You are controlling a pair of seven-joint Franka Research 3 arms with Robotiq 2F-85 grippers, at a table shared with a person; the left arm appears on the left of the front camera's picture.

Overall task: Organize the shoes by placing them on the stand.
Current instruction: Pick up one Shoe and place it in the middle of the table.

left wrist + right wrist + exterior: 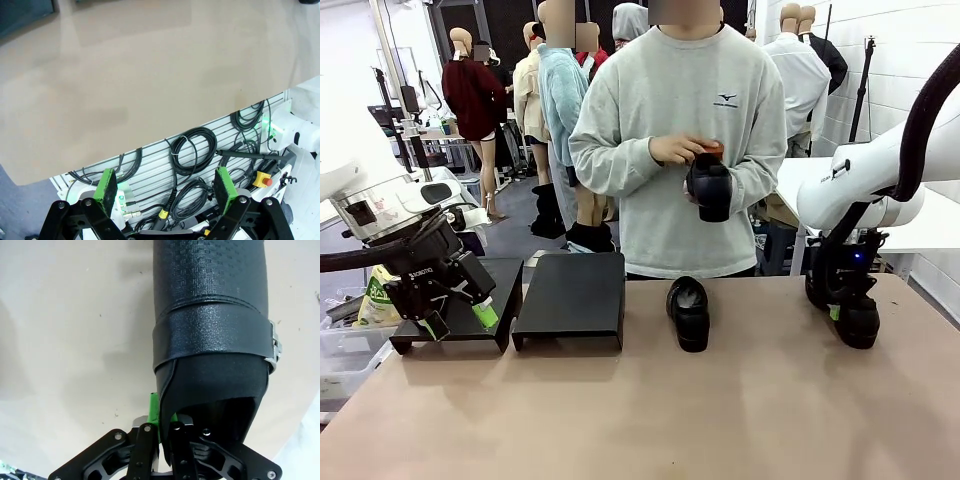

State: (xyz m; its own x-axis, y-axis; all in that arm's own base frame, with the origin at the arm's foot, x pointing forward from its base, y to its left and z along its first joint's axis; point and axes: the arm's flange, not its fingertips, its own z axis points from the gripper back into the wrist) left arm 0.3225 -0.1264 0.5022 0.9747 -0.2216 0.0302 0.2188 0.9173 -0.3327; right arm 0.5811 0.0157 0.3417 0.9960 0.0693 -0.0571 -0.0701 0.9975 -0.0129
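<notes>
The table (620, 420) takes up most of the front view, and a person (670, 120) stands at its far side. The stand (570, 290) sits toward the left along the far edge. It's two sloped black panels side by side with nothing on either, so I'd say the sorting has barely begun.

Three shoes by my count. The person's hands (672, 150) hold the held shoe (710, 188) up at chest height. The middle shoe (688, 312) lies on the table just right of the stand, toe pointing at the camera. The right shoe (861, 322) stands on the table near the right edge, well apart from the stand.

The right claw (840, 312) is on that last one. In the right wrist view it's pinched tight (161, 415) on the thin rim of the shoe's opening (210, 330), with one green pad (152, 407) showing beside the leather. The shoe looks like it's resting on the table, not lifted yet.

The left claw (460, 322) hangs over the left panel, spread wide and holding nothing. Its pads (106, 185) stand far apart in its own view.

So the step in hand is the pickup of the right shoe. My guess at the next move is lifting it straight up, then a long carry left past the middle shoe to a free panel. A grip on just the rim could let the shoe swing, so slow is probably smart.
</notes>
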